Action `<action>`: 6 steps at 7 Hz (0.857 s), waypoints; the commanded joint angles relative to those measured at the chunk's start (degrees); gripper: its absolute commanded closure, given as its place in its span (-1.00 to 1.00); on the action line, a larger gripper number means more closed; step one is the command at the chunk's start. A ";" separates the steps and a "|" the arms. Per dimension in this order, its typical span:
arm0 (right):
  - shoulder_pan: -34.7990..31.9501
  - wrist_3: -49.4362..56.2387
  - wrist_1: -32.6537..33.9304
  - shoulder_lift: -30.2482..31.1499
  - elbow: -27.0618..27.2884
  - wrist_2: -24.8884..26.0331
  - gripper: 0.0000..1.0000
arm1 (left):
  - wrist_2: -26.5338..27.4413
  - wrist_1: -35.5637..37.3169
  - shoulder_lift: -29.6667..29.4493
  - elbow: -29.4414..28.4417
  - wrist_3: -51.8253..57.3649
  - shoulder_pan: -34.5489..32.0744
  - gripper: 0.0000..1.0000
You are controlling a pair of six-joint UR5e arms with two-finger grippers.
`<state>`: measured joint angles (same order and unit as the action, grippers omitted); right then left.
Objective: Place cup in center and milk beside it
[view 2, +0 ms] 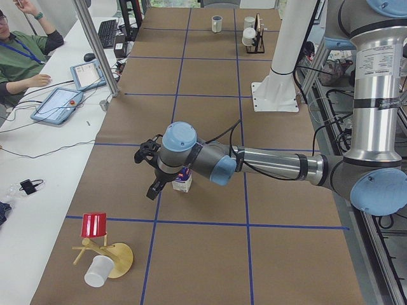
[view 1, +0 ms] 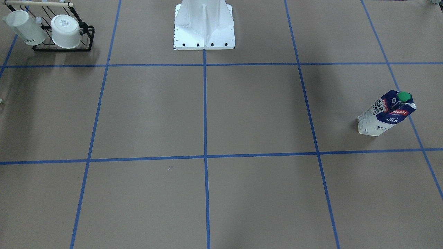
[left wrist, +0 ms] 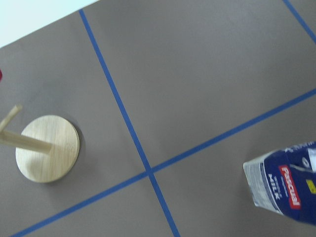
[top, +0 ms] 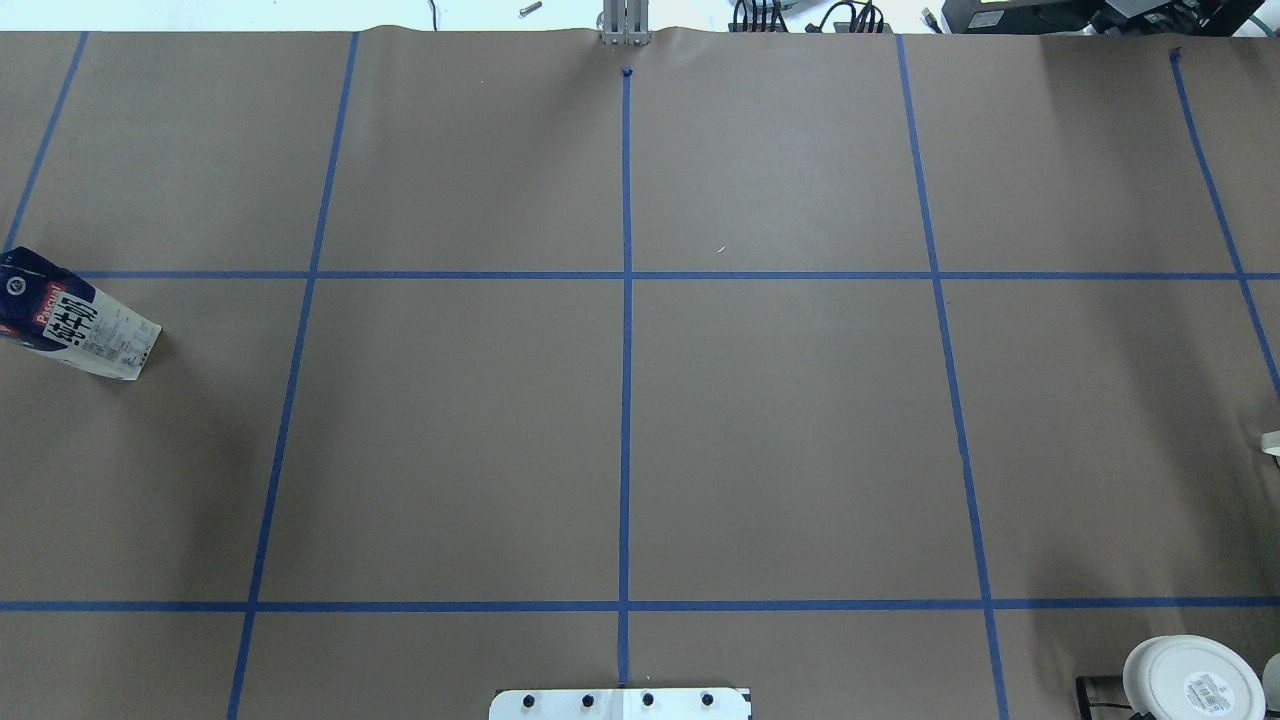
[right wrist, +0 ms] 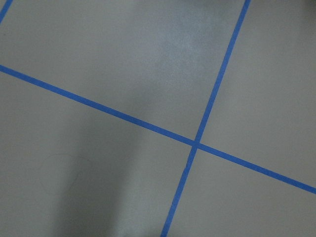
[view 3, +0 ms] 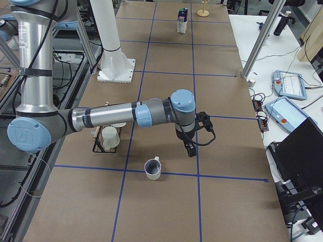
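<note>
Milk stands upright near the table's left edge. The left gripper hangs near it; its jaws stand open. Neither item is at the center yet. Cup sits upright toward the right edge, with the right gripper close by, jaws equally open. You have both placements left.
</note>
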<state>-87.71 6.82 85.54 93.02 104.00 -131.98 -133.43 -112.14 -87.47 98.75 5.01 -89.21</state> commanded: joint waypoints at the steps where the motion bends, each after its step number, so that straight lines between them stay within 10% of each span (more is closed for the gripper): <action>1: 2.53 -16.83 -8.83 1.18 0.06 -1.27 -1.00 | -0.16 -0.36 -0.07 -0.05 -0.44 0.00 -0.96; 6: 14.81 -21.94 -32.14 18.66 0.41 3.90 -1.00 | -0.25 -1.06 0.46 1.00 -0.35 -0.09 -0.96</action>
<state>-77.12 -15.45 59.41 108.28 104.34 -129.48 -133.68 -112.73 -87.06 99.60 4.66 -89.29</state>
